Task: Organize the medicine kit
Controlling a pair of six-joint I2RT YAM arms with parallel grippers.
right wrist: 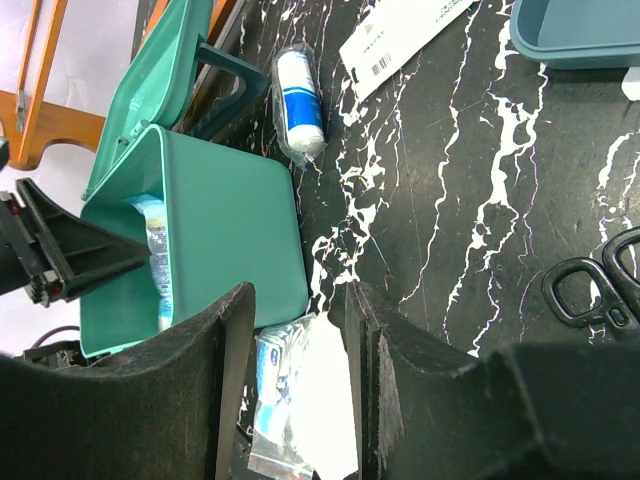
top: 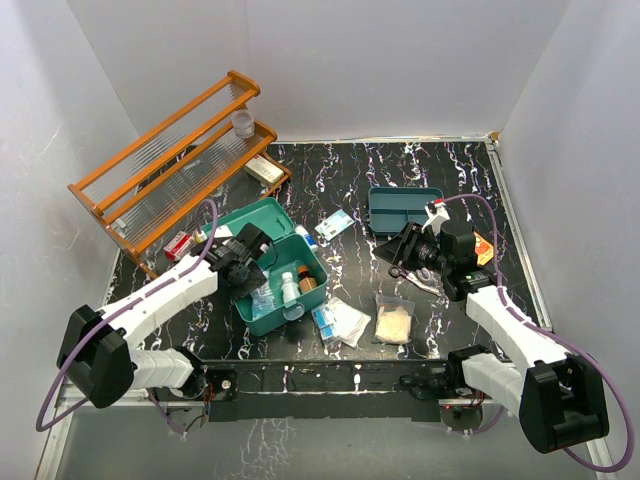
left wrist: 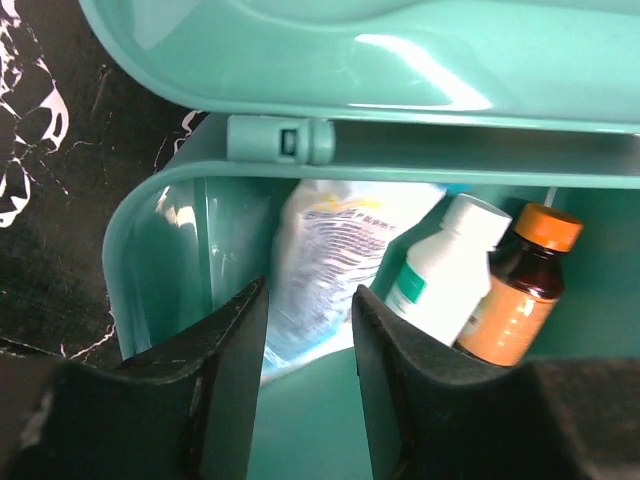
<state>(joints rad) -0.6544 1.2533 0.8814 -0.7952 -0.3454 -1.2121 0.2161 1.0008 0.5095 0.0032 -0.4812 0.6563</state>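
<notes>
Likely stiff, slick, light plastic, so the kit (right wrist: 230,220) may slide if nudged — grip its rim, not the hinged lid (right wrist: 150,90). The left gripper (left wrist: 310,300) and right gripper (right wrist: 300,300) stand parted, empty.

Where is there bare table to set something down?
The table is bare along the far edge between the orange rack and the blue tray, and in the far right corner. Crowded in front of the medicine kit, among the packets.
</notes>
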